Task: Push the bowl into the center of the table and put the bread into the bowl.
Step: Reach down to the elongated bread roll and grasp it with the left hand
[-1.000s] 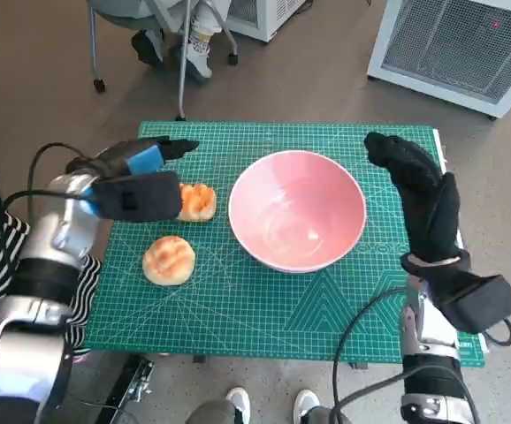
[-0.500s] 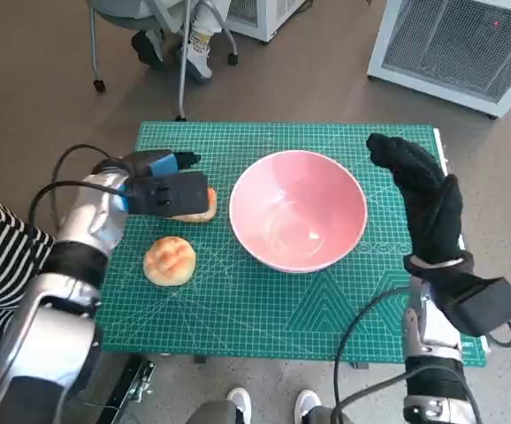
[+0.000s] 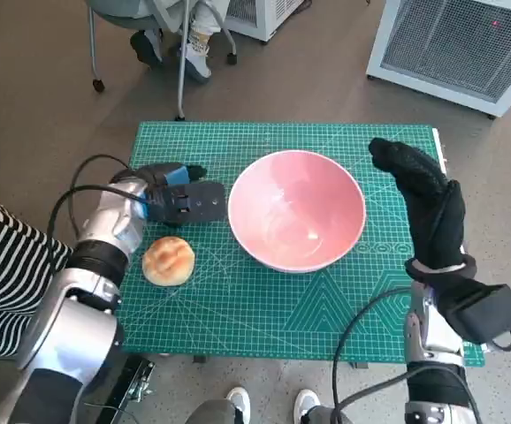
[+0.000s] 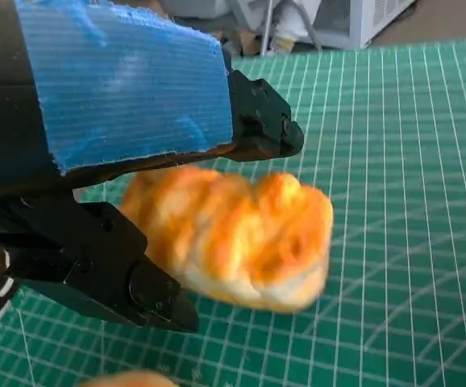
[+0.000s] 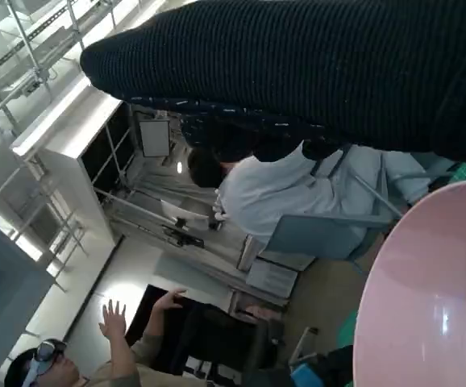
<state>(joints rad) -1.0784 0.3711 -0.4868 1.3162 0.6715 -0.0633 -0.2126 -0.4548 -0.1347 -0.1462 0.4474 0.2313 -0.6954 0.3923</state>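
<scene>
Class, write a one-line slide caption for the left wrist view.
Left hand grips an orange-glazed bread roll between black fingers above the green cutting mat.

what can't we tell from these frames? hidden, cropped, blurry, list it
- Twisted bread: the head view hides it under the left hand; only the left wrist view shows it, blurred at the near end.
- Round bread: left wrist view crops it to a sliver at the edge.
- Right hand: finger pose unclear; right wrist view shows only a dark glove band.
- Pink bowl: right wrist view cuts it off.
</scene>
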